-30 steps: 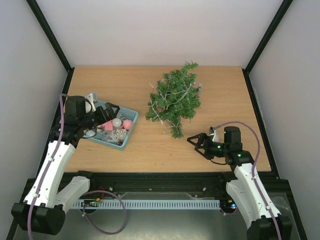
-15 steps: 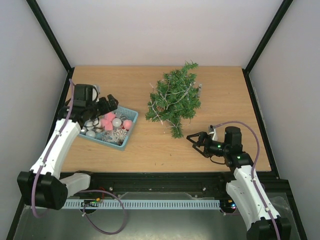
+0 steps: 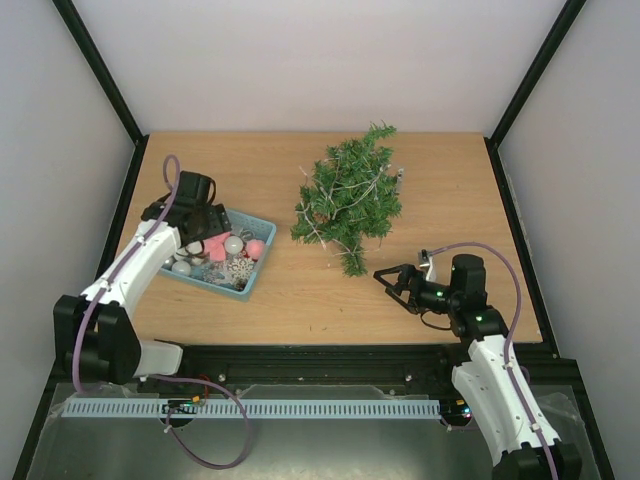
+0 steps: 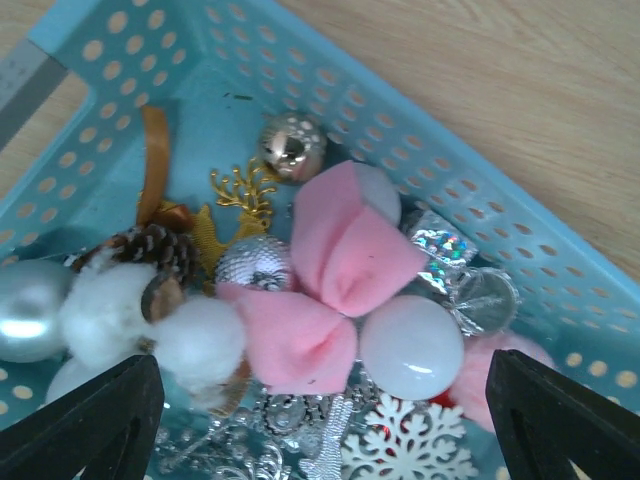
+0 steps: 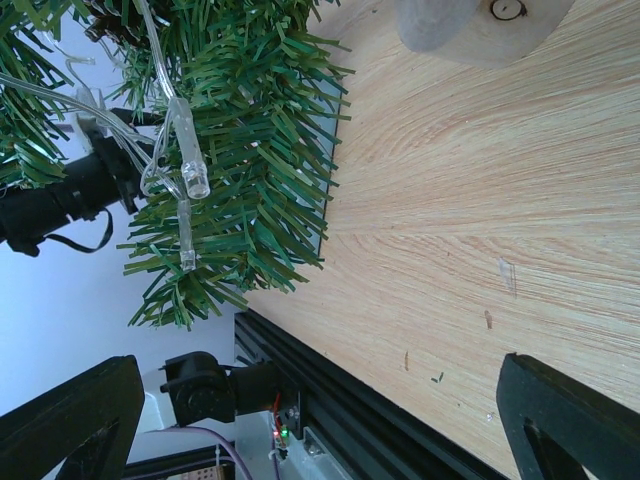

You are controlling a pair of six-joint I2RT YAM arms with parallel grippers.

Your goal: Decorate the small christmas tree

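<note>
Spanning the floor of a white-walled booth with black corner posts, the pale wooden bench (image 3: 450, 180) shows bare grain along its far edge, down its right edge and across the near middle.

The small christmas tree (image 3: 348, 195) appears to lie on its side at the far middle, a little right of centre. Its bushy dark green needles are threaded with a clear light string (image 5: 185, 150) carrying small clear bulbs.

A teal perforated basket (image 3: 262, 255) sits by the left edge, close to the tree and heaped with ornaments: a pink bow (image 4: 330, 280), a white ball (image 4: 410, 345) and a white snowflake (image 4: 400, 450).

The left claw (image 4: 320, 420) hangs over that heap, jaws spread wide, gripping nothing.

The right claw (image 3: 385, 280) sits low over the bench near the tree's nearest branch without touching it, equally wide and empty.
</note>
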